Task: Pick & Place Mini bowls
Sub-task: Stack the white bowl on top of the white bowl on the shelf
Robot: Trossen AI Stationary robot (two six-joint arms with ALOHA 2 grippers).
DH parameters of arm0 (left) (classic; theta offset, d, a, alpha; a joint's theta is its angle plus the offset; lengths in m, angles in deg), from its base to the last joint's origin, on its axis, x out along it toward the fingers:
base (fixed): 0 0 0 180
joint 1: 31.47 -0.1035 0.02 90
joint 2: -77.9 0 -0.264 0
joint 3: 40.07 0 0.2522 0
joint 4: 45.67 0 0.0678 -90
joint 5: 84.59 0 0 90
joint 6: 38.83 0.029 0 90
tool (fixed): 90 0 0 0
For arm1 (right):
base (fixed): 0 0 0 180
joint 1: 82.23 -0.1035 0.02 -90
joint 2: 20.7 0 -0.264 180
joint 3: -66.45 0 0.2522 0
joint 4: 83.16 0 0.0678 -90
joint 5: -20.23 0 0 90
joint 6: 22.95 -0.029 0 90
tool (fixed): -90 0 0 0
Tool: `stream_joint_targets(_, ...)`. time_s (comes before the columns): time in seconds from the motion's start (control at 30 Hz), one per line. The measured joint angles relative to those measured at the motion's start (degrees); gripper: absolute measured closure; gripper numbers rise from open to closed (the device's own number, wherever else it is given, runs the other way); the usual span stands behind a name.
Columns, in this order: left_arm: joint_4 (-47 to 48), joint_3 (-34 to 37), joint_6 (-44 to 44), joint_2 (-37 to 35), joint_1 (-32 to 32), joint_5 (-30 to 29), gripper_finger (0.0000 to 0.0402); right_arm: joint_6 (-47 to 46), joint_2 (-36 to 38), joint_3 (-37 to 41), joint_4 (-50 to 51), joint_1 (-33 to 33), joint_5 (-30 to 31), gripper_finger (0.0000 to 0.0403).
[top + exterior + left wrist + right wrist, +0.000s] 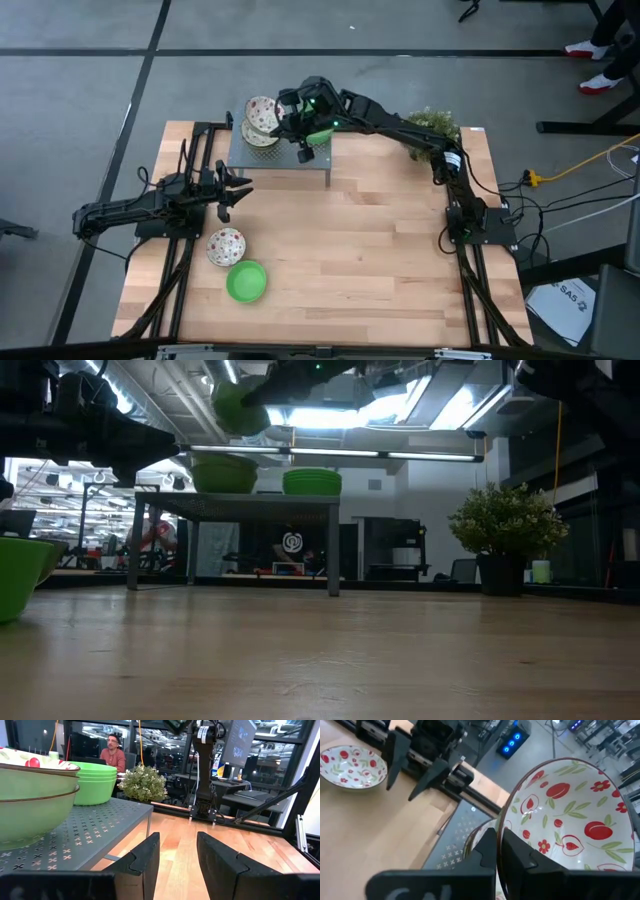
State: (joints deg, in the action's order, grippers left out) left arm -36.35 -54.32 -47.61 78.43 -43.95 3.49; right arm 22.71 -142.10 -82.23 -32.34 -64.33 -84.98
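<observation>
My right gripper (499,837) is over the grey perforated stand (285,160) at the table's far side, shut on a white speckled mini bowl (262,110) that shows high up in the low view (240,405). Under it a stack of speckled bowls (258,136) stands on the stand, and beside that a stack of green bowls (312,482). One speckled bowl (226,245) and one green bowl (246,281) rest on the table near the left front. My left gripper (238,190) waits open at the stand's left front corner, holding nothing. My right gripper pinches the speckled bowl by its rim (512,817), one finger inside the bowl and one outside. The fingers come slanting down from the table's right. The bowl is lifted clear above the stand (465,837) and sits tilted, its hollow turned toward the wrist camera.
A bushy potted plant (432,125) stands at the far right corner, beside the right arm. The stand's legs (333,550) rest on the wooden table (380,250), which shows bare wood in the middle and on the right. A person (114,752) sits in the room beyond.
</observation>
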Motion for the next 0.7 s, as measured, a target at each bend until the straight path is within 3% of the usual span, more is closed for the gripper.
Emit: stream_joint_targets(0.7,0.0,0.0,0.0,0.0,0.0,0.0,0.0276,-1.6,-4.1,0.1,0.1,1.0,0.0,0.0383)
